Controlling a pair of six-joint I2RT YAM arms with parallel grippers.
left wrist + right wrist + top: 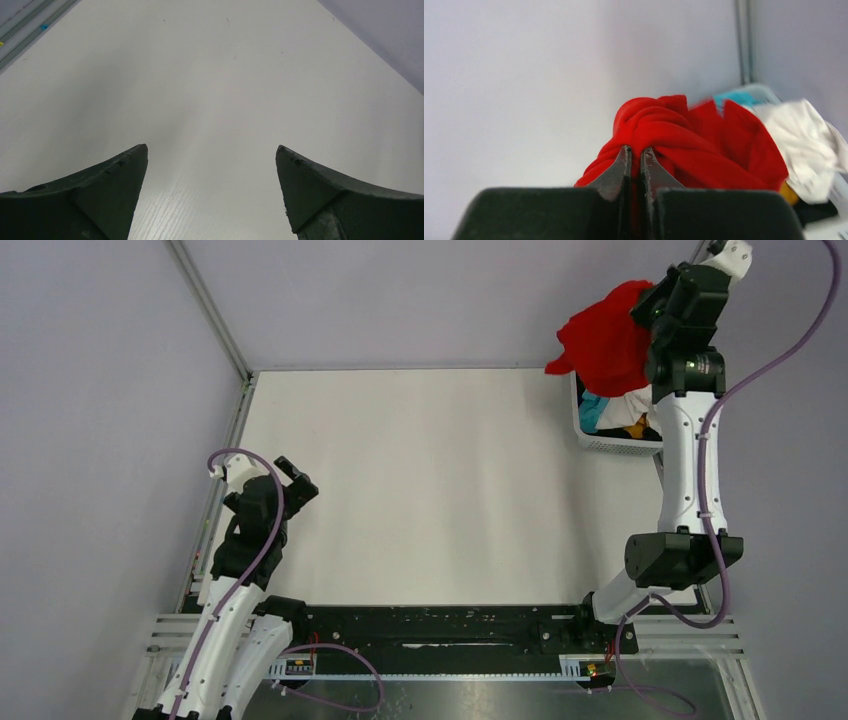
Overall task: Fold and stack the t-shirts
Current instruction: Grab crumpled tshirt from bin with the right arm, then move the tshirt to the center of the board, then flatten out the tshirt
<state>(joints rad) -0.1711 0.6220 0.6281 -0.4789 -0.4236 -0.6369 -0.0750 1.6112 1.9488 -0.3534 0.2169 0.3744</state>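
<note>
Red shirt (603,340) held high over basket (612,445)
The right fingers (618,169) clench the shirt; the left fingers (112,187) hang spread above the counter (430,480).

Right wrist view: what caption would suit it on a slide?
Jaws pinched shut on a bunched red t-shirt, with a crumpled white garment just behind it.

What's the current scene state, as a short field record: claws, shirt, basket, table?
left claw: open, holding nothing, over bare table
right claw: shut on red t-shirt
red t-shirt: bunched, held up near basket
basket: far right of table, holds other clothes
folded stack: none visible
</note>
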